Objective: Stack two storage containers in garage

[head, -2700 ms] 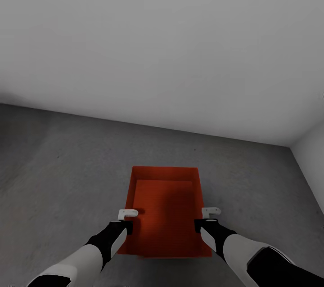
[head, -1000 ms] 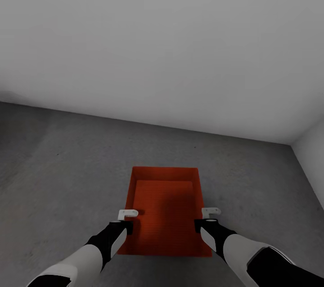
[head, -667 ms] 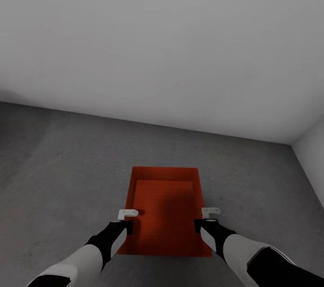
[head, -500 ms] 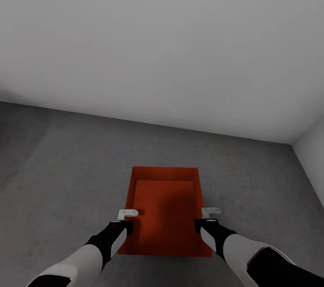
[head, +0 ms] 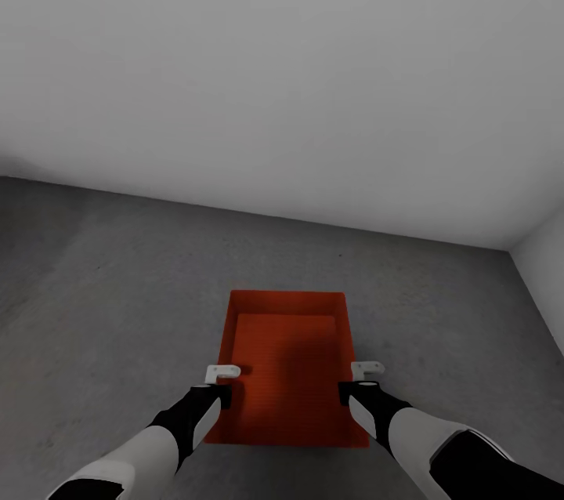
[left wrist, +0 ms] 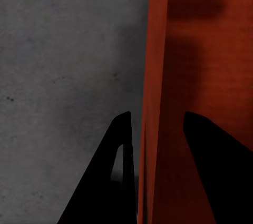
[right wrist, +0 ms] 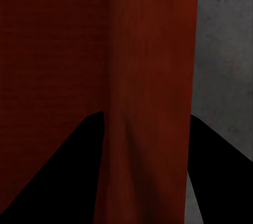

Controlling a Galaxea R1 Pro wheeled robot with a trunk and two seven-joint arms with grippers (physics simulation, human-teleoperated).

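One orange-red storage container point(head: 288, 351) is held up above the rough dark grey floor point(head: 110, 296) of the garage, close in front of me. My left gripper point(head: 222, 371) straddles its left wall and my right gripper point(head: 366, 367) straddles its right wall. In the left wrist view the container wall point(left wrist: 153, 50) runs between the dark fingers point(left wrist: 122, 145) with a gap on each side, so this gripper point(left wrist: 156, 124) looks open. In the right wrist view the red wall point(right wrist: 150, 50) lies between widely spread fingers point(right wrist: 79, 155) of the open gripper point(right wrist: 145, 121).
A pale grey wall point(head: 282, 77) rises just beyond the container. A second wall point(head: 548, 265) meets it at the right corner. Bare grey floor spreads to the left point(left wrist: 63, 50) and to the right point(right wrist: 226, 50) of the container.
The container's near edge sat slightly lower in the picture 2.7 s ago and has settled since. Over the last second, arms, grippers and container have stayed still.
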